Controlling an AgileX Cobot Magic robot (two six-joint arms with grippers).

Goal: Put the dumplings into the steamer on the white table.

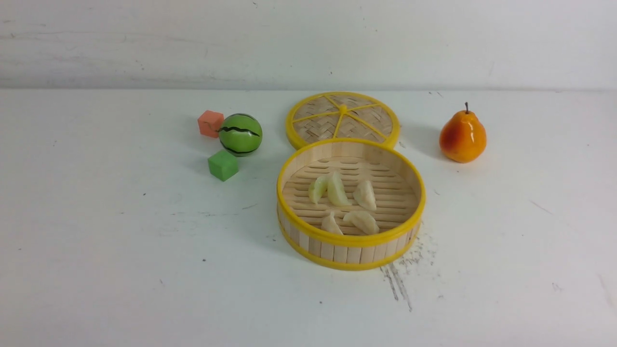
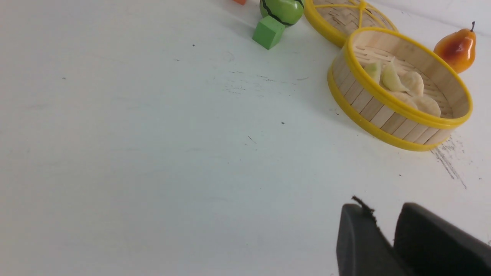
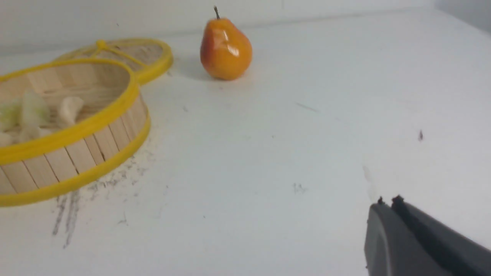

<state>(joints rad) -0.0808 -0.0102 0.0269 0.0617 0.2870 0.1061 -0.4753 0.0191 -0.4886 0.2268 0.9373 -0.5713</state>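
I see all five small cream crescent dumplings [image 1: 343, 205] lying inside the round bamboo steamer with yellow rims [image 1: 351, 241], which stands upright, open side up, near the middle of the scuffed white table [image 1: 120, 250]. Three dumplings sit in a far row: the left two touch and stand on edge with their long axes running near to far, tips leaning toward each other; the third, to their right, runs much the same way. The two nearer ones lie close to the near wall, the right one with its long axis running left to right.

My left gripper [image 2: 386, 226] hangs over bare table, well left and near of the steamer; its dark fingers [image 2: 358, 237] stand slightly apart with a narrow gap, holding nothing. My right gripper [image 3: 388, 205] is over bare table to the right of the steamer; its fingers [image 3: 383, 237] are pressed together, empty.

The flat woven lid [image 1: 342, 119] lies just behind the steamer.
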